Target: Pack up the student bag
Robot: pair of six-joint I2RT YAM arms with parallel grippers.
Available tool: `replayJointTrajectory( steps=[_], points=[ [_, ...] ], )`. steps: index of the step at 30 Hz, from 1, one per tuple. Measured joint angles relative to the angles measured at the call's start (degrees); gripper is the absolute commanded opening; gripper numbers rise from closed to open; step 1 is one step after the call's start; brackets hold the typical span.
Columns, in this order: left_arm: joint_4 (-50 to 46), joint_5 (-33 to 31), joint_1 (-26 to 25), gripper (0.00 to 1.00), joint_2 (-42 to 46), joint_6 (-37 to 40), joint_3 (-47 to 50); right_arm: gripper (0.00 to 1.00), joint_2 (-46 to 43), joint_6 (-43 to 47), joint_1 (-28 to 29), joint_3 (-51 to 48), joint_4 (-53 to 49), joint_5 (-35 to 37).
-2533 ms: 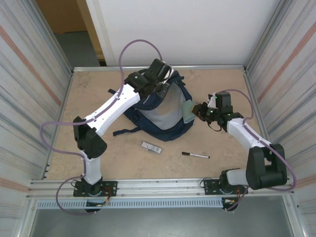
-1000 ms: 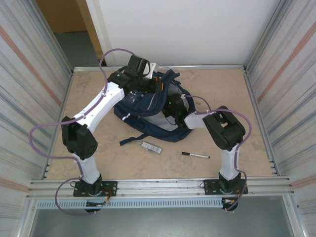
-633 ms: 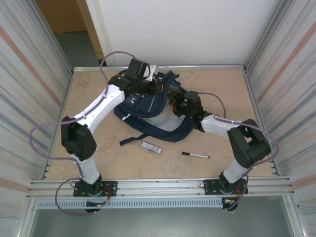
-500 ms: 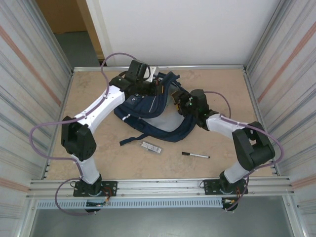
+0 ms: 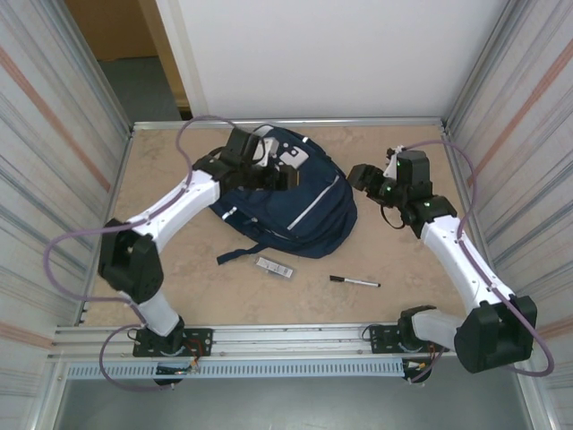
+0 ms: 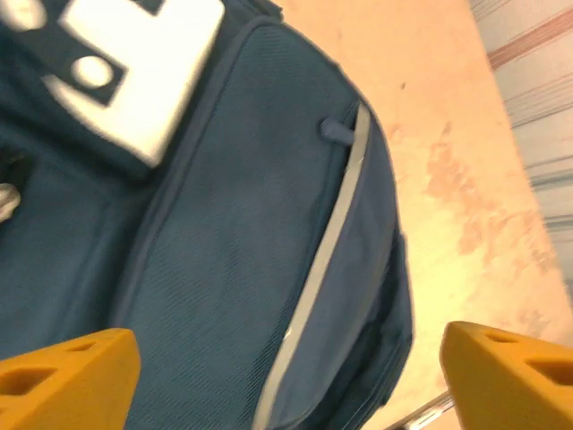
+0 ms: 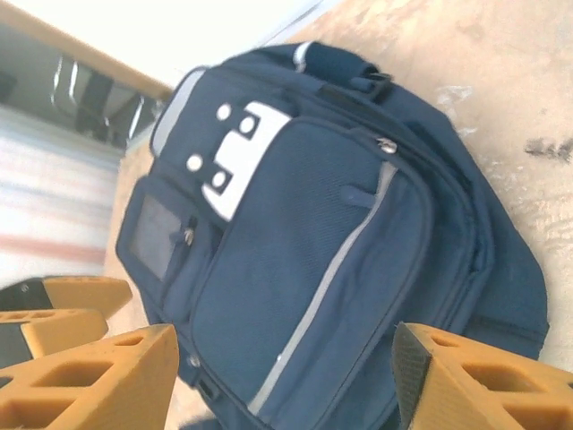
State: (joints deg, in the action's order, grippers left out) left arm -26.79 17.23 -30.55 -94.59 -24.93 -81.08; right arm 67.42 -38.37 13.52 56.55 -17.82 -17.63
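Observation:
The student bag (image 5: 309, 210) lies flat on the table, front face up, navy with a white patch and grey stripes. My left gripper (image 5: 283, 176) hovers over its upper part, open, with nothing between the fingers. In the left wrist view the yellow fingertips (image 6: 67, 376) stand wide apart above the bag's front pocket (image 6: 233, 251). My right gripper (image 5: 359, 176) is just off the bag's right edge, open and empty. In the right wrist view the whole bag (image 7: 304, 269) lies beyond the spread fingers (image 7: 488, 385).
A black pen (image 5: 354, 281) lies on the table in front of the bag. A small grey flat item (image 5: 274, 267) lies next to the bag's loose strap (image 5: 235, 253). Striped walls close in the table on both sides.
The bag was held up by my left gripper with the right gripper at its opening. Now the left gripper has opened, the bag lies flat, and the right arm has pulled back to the right.

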Motion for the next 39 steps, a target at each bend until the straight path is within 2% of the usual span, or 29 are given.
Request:
replayJointTrajectory(
  steps=[4, 8, 13, 18, 21, 22, 27, 30, 31, 39],
  points=[
    [-0.6, -2.1, 2.1, 0.99, 9.0, -0.8, 7.3, 0.63, 3.0, 7.8, 6.3, 4.0, -6.6, -0.5],
    [-0.5, -2.5, 6.0, 0.99, 13.3, -2.4, 12.2, 0.62, 8.6, 12.3, 13.1, 6.5, -9.9, -0.4],
    [-1.9, -6.8, 7.1, 0.99, 11.2, -5.0, 17.2, 0.61, 13.4, 14.0, 17.4, 6.7, -10.3, 0.4],
    [-1.7, -9.3, 7.7, 0.98, 3.6, -6.8, 17.0, 0.62, 17.2, 14.1, 20.0, 6.5, -9.5, 3.8],
    [-0.8, -9.8, 8.3, 0.88, -0.5, -8.0, 16.9, 0.62, 18.6, 14.5, 21.1, 6.2, -9.2, 5.5],
    [-0.1, -9.6, 8.5, 0.81, -1.4, -8.4, 16.9, 0.62, 18.9, 14.6, 21.4, 6.2, -9.1, 5.8],
    [4.8, -7.6, 9.6, 0.30, -4.2, -10.7, 17.0, 0.62, 20.0, 14.7, 21.8, 5.6, -7.1, 6.5],
    [7.9, -7.6, 9.8, 0.04, -4.2, -11.7, 17.3, 0.63, 21.9, 14.7, 21.9, 5.6, -6.1, 6.2],
    [8.8, -7.3, 9.9, 0.00, -4.1, -12.3, 17.5, 0.63, 22.5, 14.6, 22.0, 5.5, -5.7, 5.9],
    [16.7, -4.5, 10.6, 0.00, 2.2, -17.0, 26.0, 0.60, 30.5, 13.4, 21.9, 4.8, -1.0, 4.5]
  ],
)
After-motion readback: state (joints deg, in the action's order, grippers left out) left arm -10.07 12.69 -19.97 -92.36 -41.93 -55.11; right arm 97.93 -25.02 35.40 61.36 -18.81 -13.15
